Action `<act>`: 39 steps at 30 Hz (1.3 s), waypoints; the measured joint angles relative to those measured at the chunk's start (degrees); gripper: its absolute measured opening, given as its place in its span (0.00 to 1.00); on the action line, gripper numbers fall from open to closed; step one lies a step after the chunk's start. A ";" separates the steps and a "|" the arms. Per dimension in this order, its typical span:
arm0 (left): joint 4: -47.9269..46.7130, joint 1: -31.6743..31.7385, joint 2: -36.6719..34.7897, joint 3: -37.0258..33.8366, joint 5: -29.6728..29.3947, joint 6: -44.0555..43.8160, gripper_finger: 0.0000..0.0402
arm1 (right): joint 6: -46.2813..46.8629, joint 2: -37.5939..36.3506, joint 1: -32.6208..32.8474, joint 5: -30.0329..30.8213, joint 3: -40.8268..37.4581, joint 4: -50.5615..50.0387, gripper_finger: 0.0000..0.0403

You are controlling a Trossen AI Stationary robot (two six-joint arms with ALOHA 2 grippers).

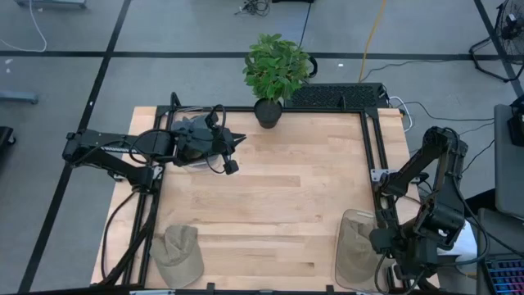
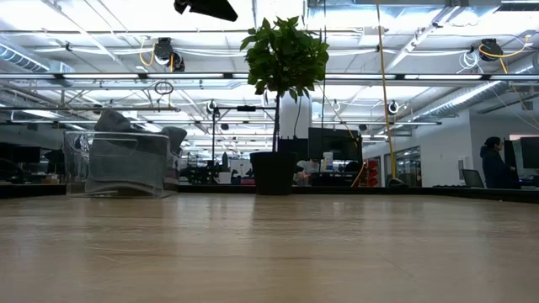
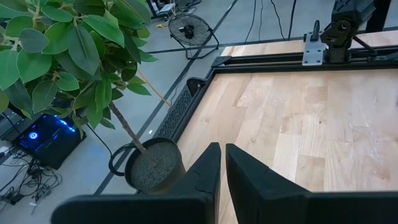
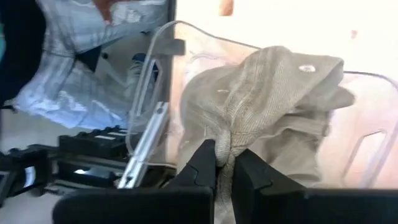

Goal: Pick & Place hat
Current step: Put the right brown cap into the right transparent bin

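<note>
A beige hat (image 4: 273,106) lies inside a clear bin (image 1: 354,250) at the table's near right corner. My right gripper (image 4: 225,163) reaches into that bin and is shut on the hat's cloth. A second beige hat (image 1: 178,254) rests crown up on the table near its near left edge. My left gripper (image 1: 232,156) hangs shut and empty above the far left part of the table, beside another clear bin (image 1: 190,141) with dark hats in it. In the left wrist view my left gripper (image 3: 222,171) points toward the plant pot (image 3: 152,165). My right gripper pinches a raised fold of the beige hat's crown (image 4: 231,134) between its two fingers (image 4: 202,163). The rest of the hat spreads out beyond the fingers inside the clear bin. Whether it is lifted off the bin's floor does not show.
A potted plant (image 1: 274,74) stands at the middle of the far edge. A black frame rail (image 1: 372,139) runs along the table's right and far sides. The table's wooden middle (image 1: 278,205) is bare. A person (image 2: 493,164) stands far behind in the low view.
</note>
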 joint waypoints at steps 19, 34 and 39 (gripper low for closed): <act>-0.02 0.00 0.02 0.00 0.00 0.00 0.08 | 0.89 -0.02 -0.14 -0.58 -10.04 -1.72 0.04; 0.00 0.00 0.02 0.00 0.00 0.00 0.08 | 13.01 -4.85 -5.51 -0.71 -11.91 -2.87 0.39; -0.01 0.00 0.02 0.00 0.00 0.00 0.08 | 16.73 -10.30 -7.01 -0.41 -11.91 -0.34 0.42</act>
